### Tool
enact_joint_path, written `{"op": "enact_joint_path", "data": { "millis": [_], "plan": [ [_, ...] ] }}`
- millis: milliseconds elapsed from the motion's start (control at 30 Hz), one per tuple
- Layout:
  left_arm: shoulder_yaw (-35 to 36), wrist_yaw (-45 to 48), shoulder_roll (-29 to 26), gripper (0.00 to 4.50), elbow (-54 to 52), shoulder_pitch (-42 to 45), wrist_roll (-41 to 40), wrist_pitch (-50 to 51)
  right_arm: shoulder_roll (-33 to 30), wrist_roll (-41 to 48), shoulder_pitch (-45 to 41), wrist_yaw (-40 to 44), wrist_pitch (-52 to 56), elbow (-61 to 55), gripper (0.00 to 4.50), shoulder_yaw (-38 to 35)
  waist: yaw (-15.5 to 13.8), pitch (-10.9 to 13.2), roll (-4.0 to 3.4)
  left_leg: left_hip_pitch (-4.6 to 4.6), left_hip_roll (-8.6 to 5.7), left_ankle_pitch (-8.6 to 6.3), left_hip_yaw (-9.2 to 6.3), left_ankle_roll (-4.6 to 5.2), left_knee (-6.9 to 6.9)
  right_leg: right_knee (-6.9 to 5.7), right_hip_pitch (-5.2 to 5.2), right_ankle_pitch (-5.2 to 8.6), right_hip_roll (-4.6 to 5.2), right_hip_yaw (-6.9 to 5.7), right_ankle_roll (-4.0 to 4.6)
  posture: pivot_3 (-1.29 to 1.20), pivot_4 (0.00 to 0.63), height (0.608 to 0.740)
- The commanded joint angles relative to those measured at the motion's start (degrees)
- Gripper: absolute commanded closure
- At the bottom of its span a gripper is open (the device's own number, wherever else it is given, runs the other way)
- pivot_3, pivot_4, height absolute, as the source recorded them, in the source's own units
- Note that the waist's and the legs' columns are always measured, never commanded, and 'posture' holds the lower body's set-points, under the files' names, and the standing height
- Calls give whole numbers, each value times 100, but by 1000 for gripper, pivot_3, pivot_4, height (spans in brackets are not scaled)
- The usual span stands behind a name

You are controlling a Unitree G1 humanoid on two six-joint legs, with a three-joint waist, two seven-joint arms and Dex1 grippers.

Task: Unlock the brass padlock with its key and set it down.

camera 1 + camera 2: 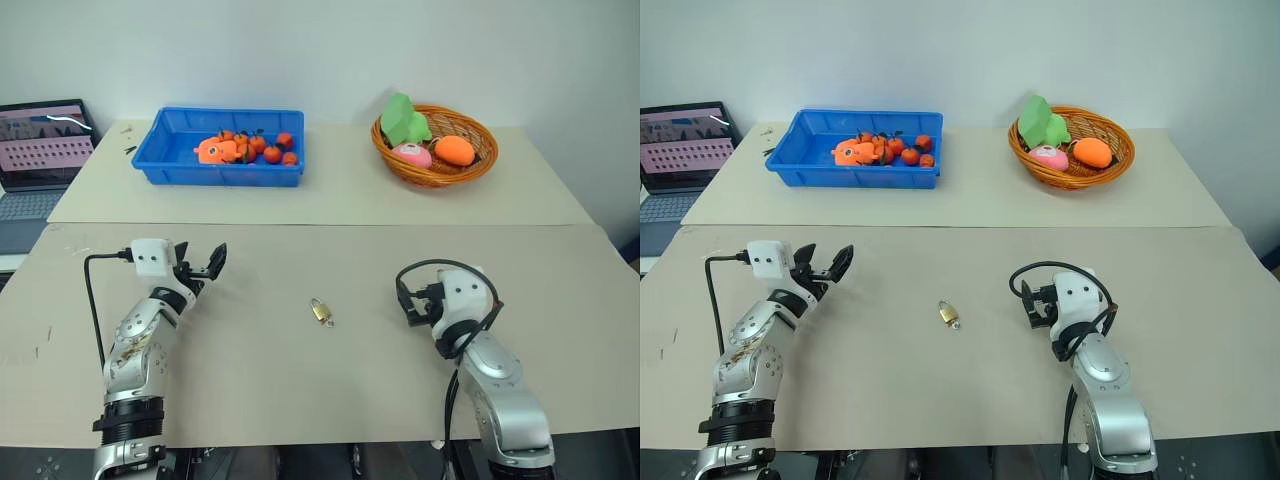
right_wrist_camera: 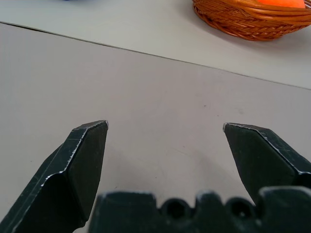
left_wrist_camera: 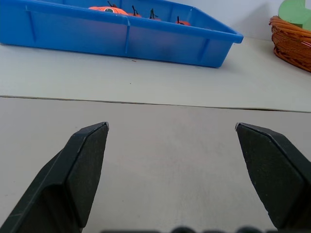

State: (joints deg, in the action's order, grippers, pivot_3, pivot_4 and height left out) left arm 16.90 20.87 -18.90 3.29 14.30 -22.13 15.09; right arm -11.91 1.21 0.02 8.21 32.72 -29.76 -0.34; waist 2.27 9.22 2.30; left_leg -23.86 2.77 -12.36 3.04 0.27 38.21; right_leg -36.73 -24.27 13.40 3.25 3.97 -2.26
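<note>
Tiny shiny brass padlock (image 1: 321, 311) with a thin silver shackle lies on the matte beige table (image 1: 300, 390), between the two arms. Something small and silvery beside it, maybe the key, hard to tell. Left gripper (image 1: 204, 266) and right gripper (image 2: 165, 145) both spread wide, blunt black fingers holding nothing, well apart from the padlock.
</note>
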Motion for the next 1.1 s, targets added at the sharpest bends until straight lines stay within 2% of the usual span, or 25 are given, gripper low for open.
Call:
{"op": "enact_joint_path", "data": {
  "millis": [33,267,400,500,600,667,800,867,933,1100],
  "plan": [
    [11,159,-177,63,-88,81,18,-127,-38,-62,-20,-36,-160,-126,0,-26,-1,0,0,0,0,0,0,0,0,0,0,0,0,0,0,0,150,740],
    [-116,1047,-612,63,-127,-88,-110,-165,-59,-130,55,-16,-26,-191,0,21,5,1,1,0,1,0,1,0,-3,1,-2,0,0,0,1,0,150,740],
    [-233,1959,-921,63,-459,-402,-322,-244,-105,-89,-3,81,29,-201,0,23,19,1,1,0,3,0,4,0,-7,3,-4,1,1,0,3,0,150,740],
    [-422,3370,-1678,63,-1310,-1037,-678,-165,-324,100,-147,388,130,-185,0,-120,42,4,8,0,8,0,10,-1,-15,5,-12,4,1,0,9,0,150,740],
    [-484,4064,-2259,63,-1689,-1418,-702,-238,-718,778,-379,1181,346,-271,0,-336,29,5,5,3,8,0,16,-1,-29,5,-18,17,10,0,33,0,150,740],
    [-467,4412,-2519,63,-1775,-1486,-793,-223,-1363,1512,-518,2281,591,-420,0,-360,15,7,2,7,9,0,17,-1,-30,6,-14,27,10,0,50,0,150,740],
    [-509,4772,-2738,63,-1568,-1260,-795,-279,-2702,3220,-392,4389,898,-883,0,-681,-56,13,-1,8,10,0,15,0,-32,14,-6,34,11,-6,45,0,150,740],
    [-531,4867,-2762,63,-1468,-1158,-762,-310,-3084,3787,-315,4966,943,-1090,0,-744,-93,13,-1,6,9,0,14,0,-33,15,-6,35,10,-6,39,0,150,740],
    [-552,4910,-2761,63,-1448,-1095,-746,-318,-3165,3786,-548,4843,969,-989,0,-547,-94,15,4,7,11,-1,12,1,-36,18,-3,27,5,-7,10,0,150,740],
    [-518,4983,-2827,63,-1706,-1249,-805,-259,-2676,3269,-1391,3760,1229,-792,0,272,-12,18,10,9,14,0,18,0,-36,16,-10,29,3,-4,4,0,150,740]
  ]
}}
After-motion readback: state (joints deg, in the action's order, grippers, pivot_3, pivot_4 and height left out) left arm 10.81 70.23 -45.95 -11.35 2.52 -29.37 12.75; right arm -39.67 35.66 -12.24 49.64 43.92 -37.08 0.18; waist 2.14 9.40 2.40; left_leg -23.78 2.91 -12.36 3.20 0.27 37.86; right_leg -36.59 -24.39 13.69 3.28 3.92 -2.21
